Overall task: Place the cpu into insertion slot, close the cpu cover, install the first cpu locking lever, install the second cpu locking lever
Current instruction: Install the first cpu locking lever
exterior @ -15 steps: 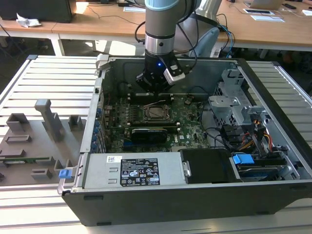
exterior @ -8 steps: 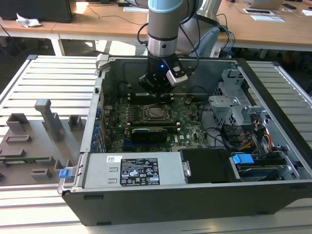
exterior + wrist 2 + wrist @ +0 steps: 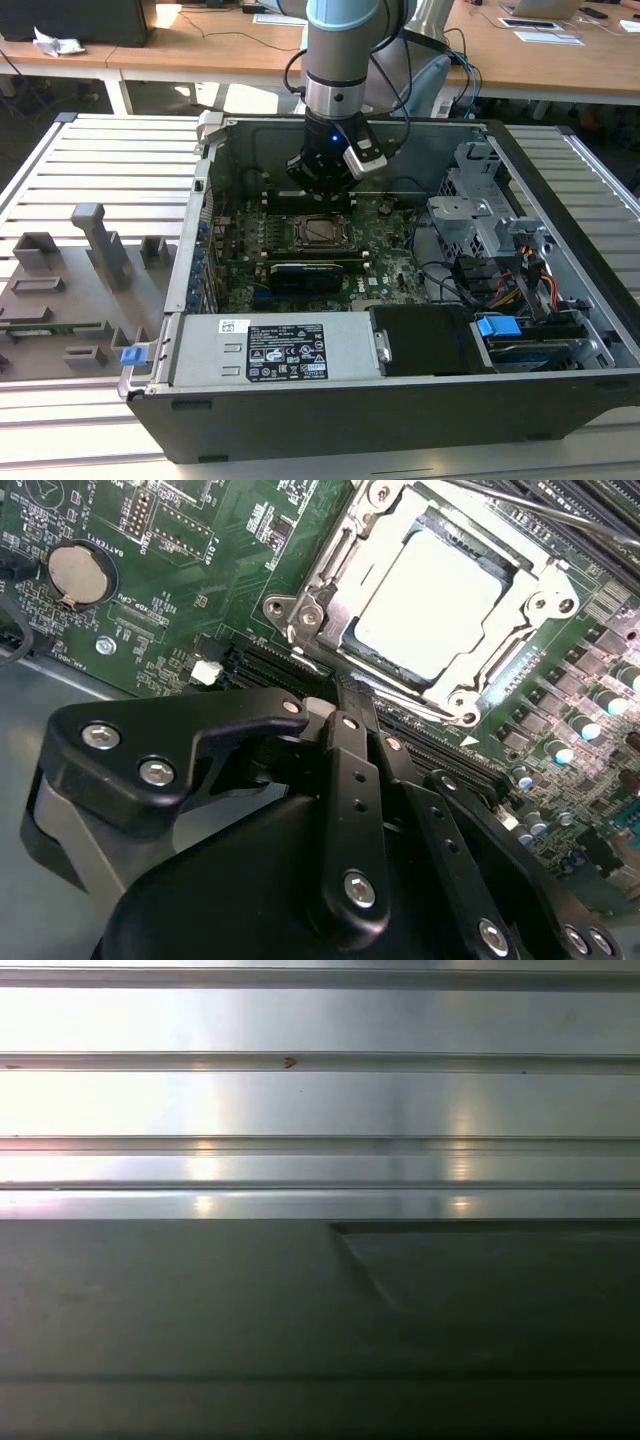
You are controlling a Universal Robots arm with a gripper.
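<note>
I see the open computer case filling most of the exterior view, lying on a slatted metal counter, with wooden desks across the top of the frame. Inside the case sit the green motherboard at centre, a silver power supply box along the lower edge, and drive cages with coloured cables at the right. A grey fixture tray with upright blocks occupies the lower left of the frame.

The arm comes down at upper centre, and my gripper hangs just above the board, right behind the insertion slot. In the second wrist view the gripper fills the lower half; its black fingers look drawn narrow, close together, holding nothing.

The cpu sits in the slot at upper right of that view, its silver-grey top flat and bright. The cpu cover lies down around it, its window framing the chip. A round coin battery sits at upper left.

The first wrist view shows the counter's metal slats above a dark panel.
</note>
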